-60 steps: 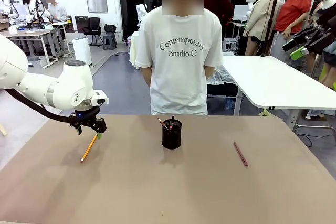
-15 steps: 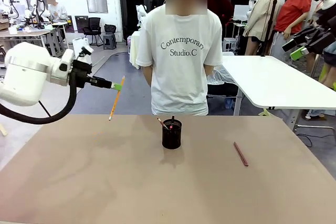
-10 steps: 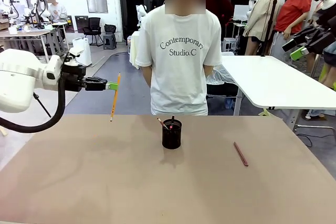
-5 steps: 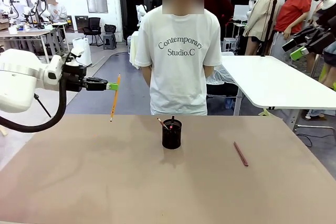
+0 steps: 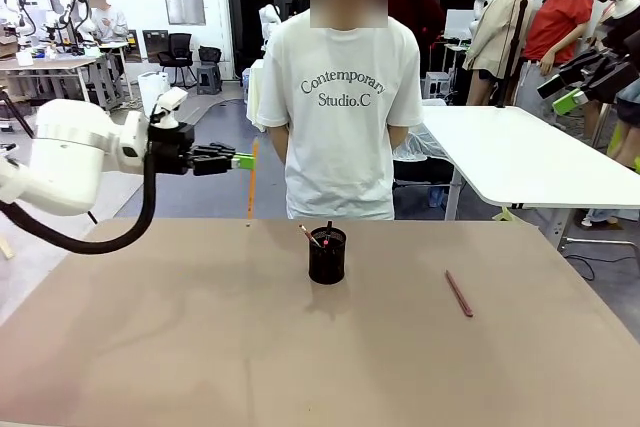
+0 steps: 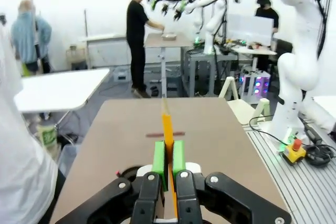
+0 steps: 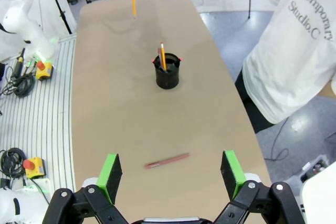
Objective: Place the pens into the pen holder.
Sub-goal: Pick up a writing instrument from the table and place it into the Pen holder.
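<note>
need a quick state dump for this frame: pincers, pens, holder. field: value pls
pen holder: upright, mid-table, sticks inside
left pincer: shut on yellow pencil, held in the air, roughly upright, to the holder's left
right pincer: open, empty, above the table
reddish-brown pen: flat on the table, to the holder's right
person: standing at the far side

We are in a robotics lab: white work tables (image 5: 520, 157) stand on an open grey floor (image 5: 222, 179), people (image 5: 108, 27) work at far benches (image 5: 50, 59), and a yellow emergency-stop box (image 7: 32, 167) with coiled cables (image 7: 11, 157) lies beside our table (image 5: 300, 347).
</note>
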